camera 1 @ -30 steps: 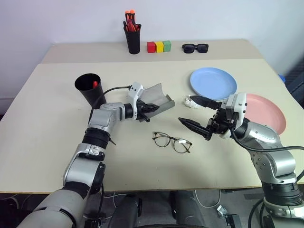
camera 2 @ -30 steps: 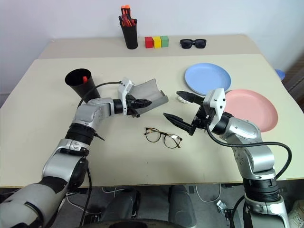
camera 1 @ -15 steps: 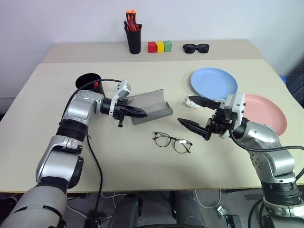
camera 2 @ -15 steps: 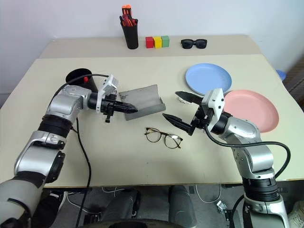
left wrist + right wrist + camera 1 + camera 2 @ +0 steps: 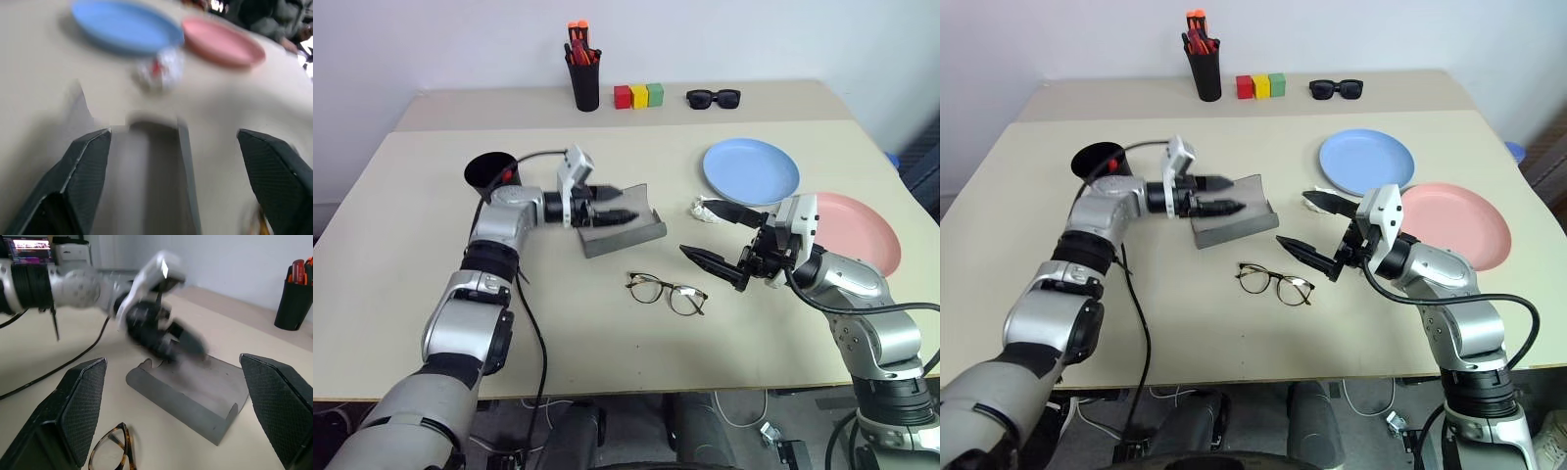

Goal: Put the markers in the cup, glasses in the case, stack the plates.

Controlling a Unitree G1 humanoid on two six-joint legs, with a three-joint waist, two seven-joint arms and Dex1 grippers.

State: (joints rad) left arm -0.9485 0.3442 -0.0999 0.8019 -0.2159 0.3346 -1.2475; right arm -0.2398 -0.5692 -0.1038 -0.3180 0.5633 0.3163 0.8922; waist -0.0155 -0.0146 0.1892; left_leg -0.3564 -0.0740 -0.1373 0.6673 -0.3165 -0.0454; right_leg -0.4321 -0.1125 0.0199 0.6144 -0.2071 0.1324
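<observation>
The grey case [image 5: 628, 233] lies open on the table, and my left gripper [image 5: 617, 204] hovers open just over its hollow, apart from it; in the left wrist view the case [image 5: 161, 166] sits between wide-spread fingers [image 5: 78, 176]. The wire-framed glasses [image 5: 667, 293] lie in front of the case. My right gripper [image 5: 701, 231] stands open to their right, holding nothing. A red marker [image 5: 509, 175] pokes from the black cup [image 5: 487, 174] at the left. The blue plate [image 5: 751, 171] and the pink plate [image 5: 867, 233] lie side by side at the right, unstacked.
At the back stand a black pen pot [image 5: 584, 86] with orange-red pens, three coloured blocks [image 5: 640, 95] and dark sunglasses [image 5: 715, 97]. A small white crumpled thing [image 5: 703, 209] lies by the blue plate, close to my right gripper's far finger.
My left gripper, shut on the tilted case a second ago, has set it flat, a little further left, and opened. The right arm has not moved.
</observation>
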